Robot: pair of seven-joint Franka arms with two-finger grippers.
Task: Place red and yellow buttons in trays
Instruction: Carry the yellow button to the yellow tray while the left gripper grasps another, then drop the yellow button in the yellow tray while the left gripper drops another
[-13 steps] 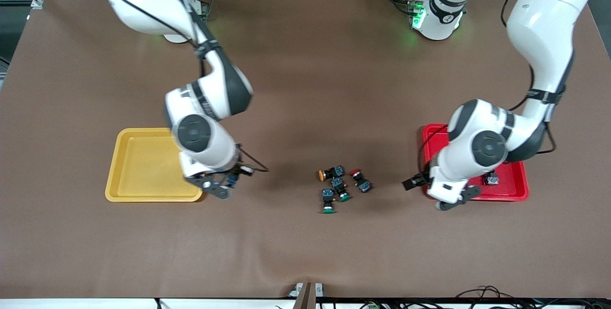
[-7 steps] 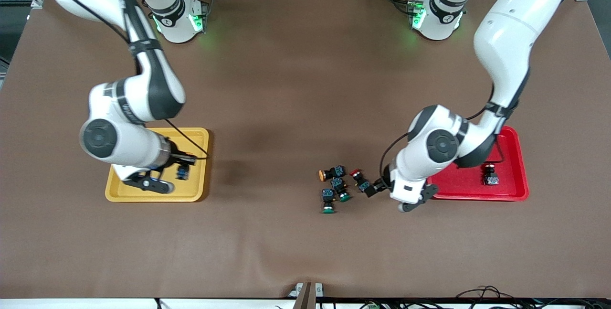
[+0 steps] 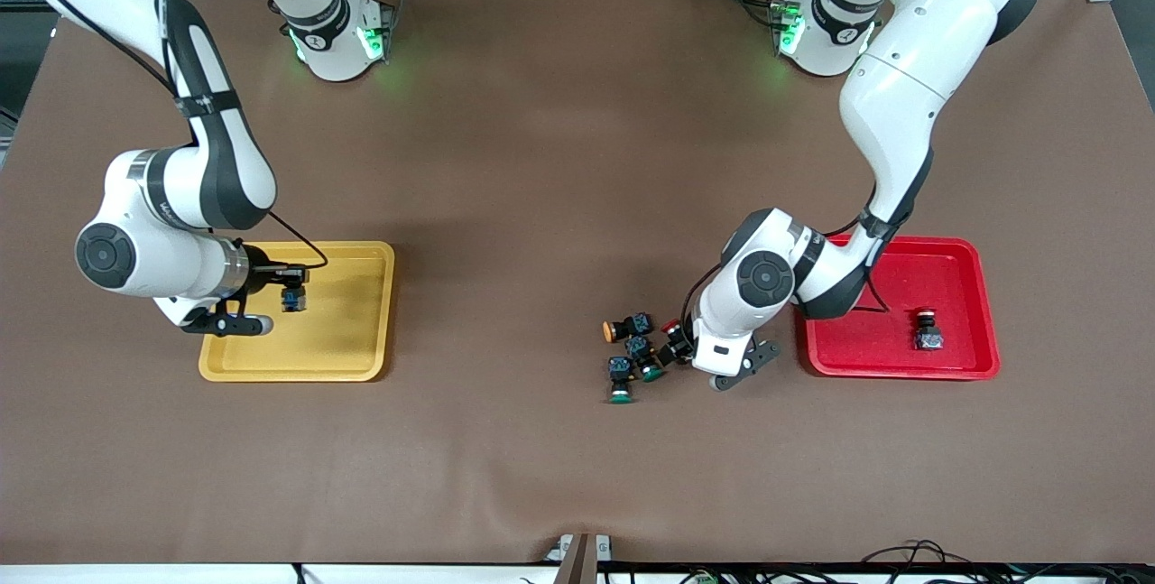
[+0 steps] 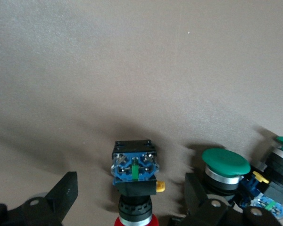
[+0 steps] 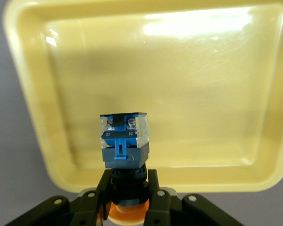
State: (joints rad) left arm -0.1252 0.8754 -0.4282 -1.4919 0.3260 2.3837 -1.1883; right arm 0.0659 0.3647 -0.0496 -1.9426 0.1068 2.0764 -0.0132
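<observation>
Right hand over the yellow tray, fingers clamped on a yellow-capped button, cap toward the hand. Left hand low over the button cluster mid-surface, fingers spread wide either side of a red-capped button. One orange-capped button and two green-capped switches lie just beside it. Another button rests in the red tray, toward the left arm's end.

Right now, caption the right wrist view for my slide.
Right tool shut on a yellow-capped push-button switch over the shallow yellow plastic tray.
</observation>
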